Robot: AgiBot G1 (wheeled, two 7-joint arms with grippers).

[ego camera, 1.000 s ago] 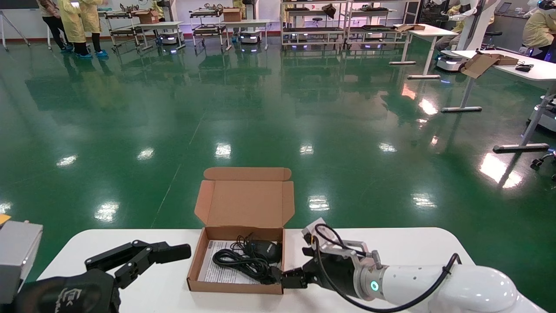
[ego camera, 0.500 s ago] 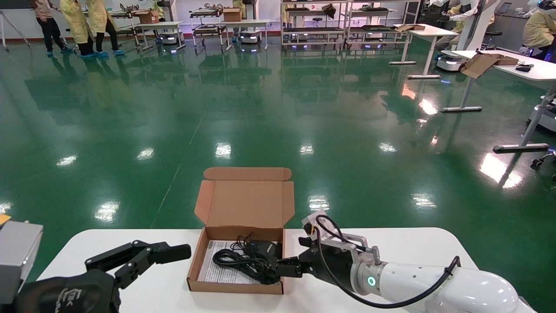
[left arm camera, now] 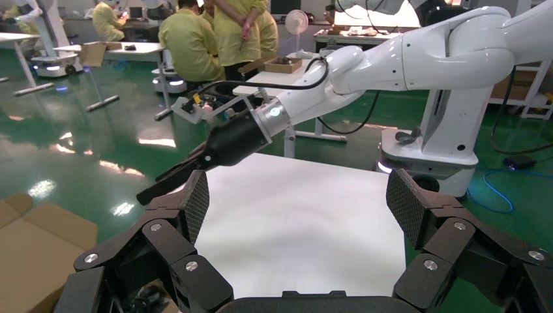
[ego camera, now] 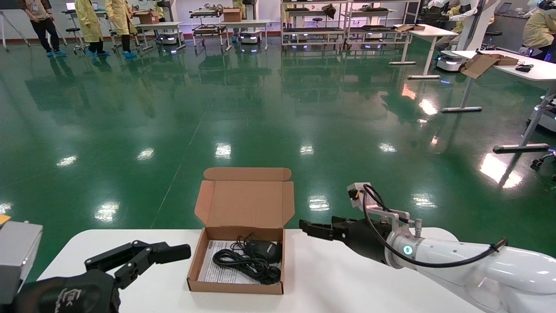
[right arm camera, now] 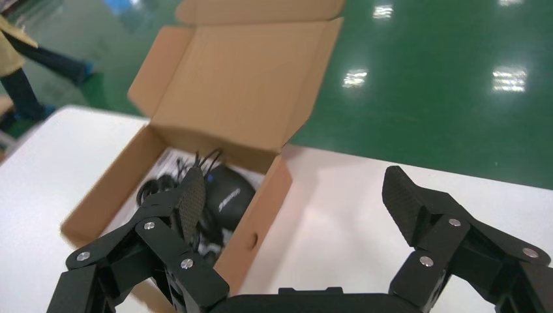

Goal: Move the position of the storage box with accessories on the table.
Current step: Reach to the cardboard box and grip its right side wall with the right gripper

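The storage box (ego camera: 236, 284) is a shallow brown cardboard mailer near the middle of the white table (ego camera: 347, 278), its lid standing open at the back. Inside lie the accessories: a black coiled cable (ego camera: 241, 262), a black mouse (ego camera: 266, 250) and a printed sheet (ego camera: 211, 271). My right gripper (ego camera: 306, 227) hovers open above the table, just right of the box's back right corner, touching nothing. The right wrist view has the right gripper (right arm camera: 295, 186) looking over the box's right wall (right arm camera: 257, 222). My left gripper (ego camera: 182, 252) rests open left of the box, nothing between its fingers (left arm camera: 195, 202).
The table's far edge (ego camera: 369, 229) drops to green floor right behind the box. A grey block (ego camera: 15, 256) sits at the table's left edge. White desks (ego camera: 512, 65), shelving racks and people stand far off across the hall.
My right gripper has left the box's front right corner, risen and drawn back to the right. The box and its contents stayed put. The left arm is still.
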